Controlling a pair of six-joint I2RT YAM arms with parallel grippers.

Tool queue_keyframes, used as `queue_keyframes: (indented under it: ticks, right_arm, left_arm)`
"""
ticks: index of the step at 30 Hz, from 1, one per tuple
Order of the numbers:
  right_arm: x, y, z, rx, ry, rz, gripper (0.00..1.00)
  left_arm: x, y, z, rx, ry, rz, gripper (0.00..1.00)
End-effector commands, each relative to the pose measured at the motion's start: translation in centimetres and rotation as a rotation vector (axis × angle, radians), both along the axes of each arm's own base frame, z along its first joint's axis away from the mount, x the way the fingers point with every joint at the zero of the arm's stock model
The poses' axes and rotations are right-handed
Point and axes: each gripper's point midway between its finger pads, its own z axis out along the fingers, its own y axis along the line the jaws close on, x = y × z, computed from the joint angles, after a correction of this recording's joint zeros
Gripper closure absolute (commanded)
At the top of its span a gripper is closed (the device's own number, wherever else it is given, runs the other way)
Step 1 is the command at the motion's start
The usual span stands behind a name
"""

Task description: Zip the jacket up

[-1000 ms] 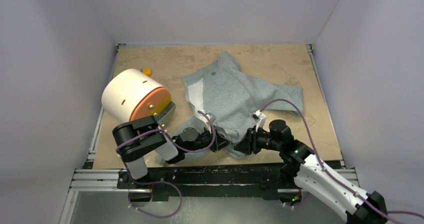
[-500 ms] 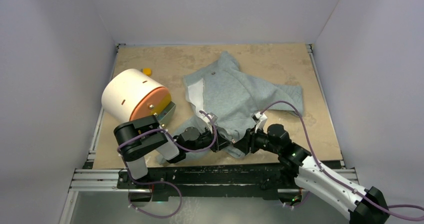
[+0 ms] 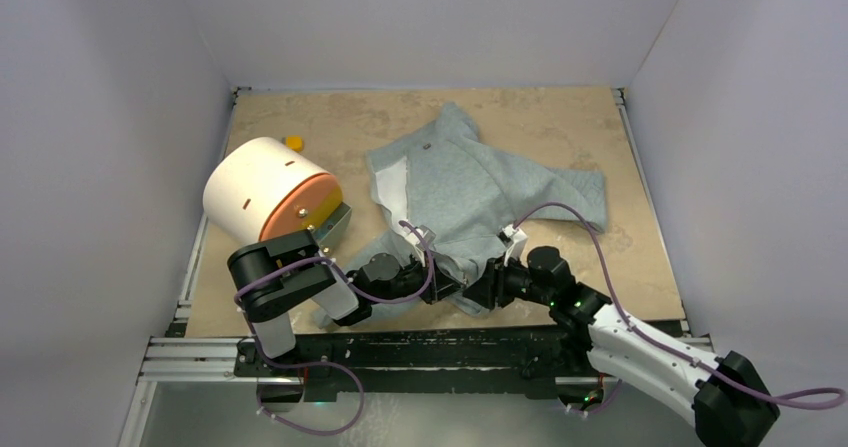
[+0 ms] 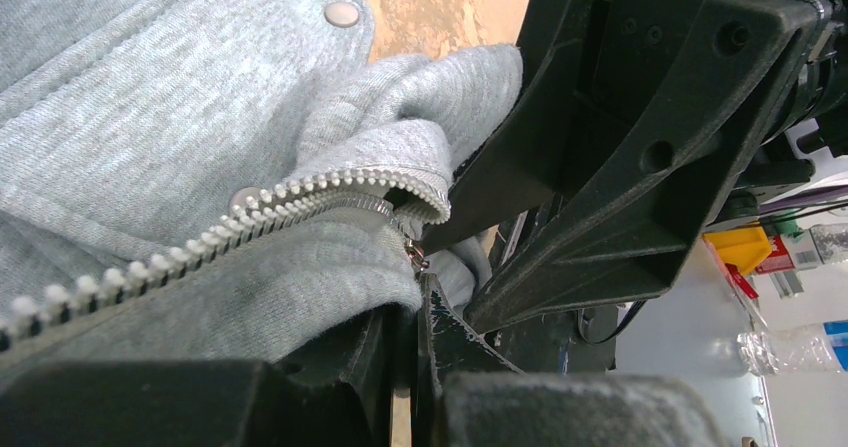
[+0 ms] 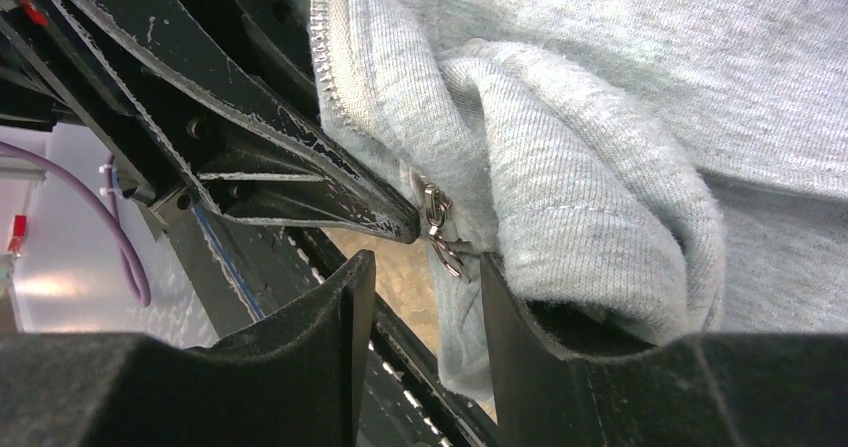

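Where the jacket lies: small light grey soft fabric jacket [image 3: 470, 192] spread on the beige stone-patterned desk [image 3: 560, 127], front open, white lining showing; its lower hem sits at the near edge, between the two claws.
Jacket handling: judged light and limp; likely to bunch and drag across the desk unless the hem is anchored.
Left claw [image 4: 405, 367]: clenched on bunched hem fabric just below the zipper's lower end.
Right claw [image 5: 420, 297]: released, fingers apart, nothing held; the pull hangs just beyond the gap.
White zipper teeth [image 4: 250, 207]: judged stiffer than the cloth; the row curves with the folds, so tension is required.
Small metal pull tab [image 5: 438, 229]: recommended grip point; judged smooth and prone to slip; pinch squarely.
Slider engagement: cannot tell whether both tooth rows are seated.
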Motion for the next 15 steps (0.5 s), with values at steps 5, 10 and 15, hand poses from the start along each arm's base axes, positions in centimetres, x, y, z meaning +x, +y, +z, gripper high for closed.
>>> queue_keyframes:
  ticks: [5, 10, 15]
  right_arm:
    - [-0.5, 0.5, -0.8, 0.018, 0.022, 0.033, 0.56]
    - [-0.4, 0.6, -1.1, 0.019, 0.021, 0.029, 0.56]
    - [-0.4, 0.8, -1.3, 0.029, 0.018, 0.034, 0.59]
  left_arm:
    - [-0.5, -0.6, 0.0, -0.006, 0.010, -0.029, 1.00]
    - [-0.4, -0.6, 0.0, -0.006, 0.011, -0.030, 1.00]
    - [-0.5, -0.7, -0.1, -0.003, 0.015, -0.033, 1.00]
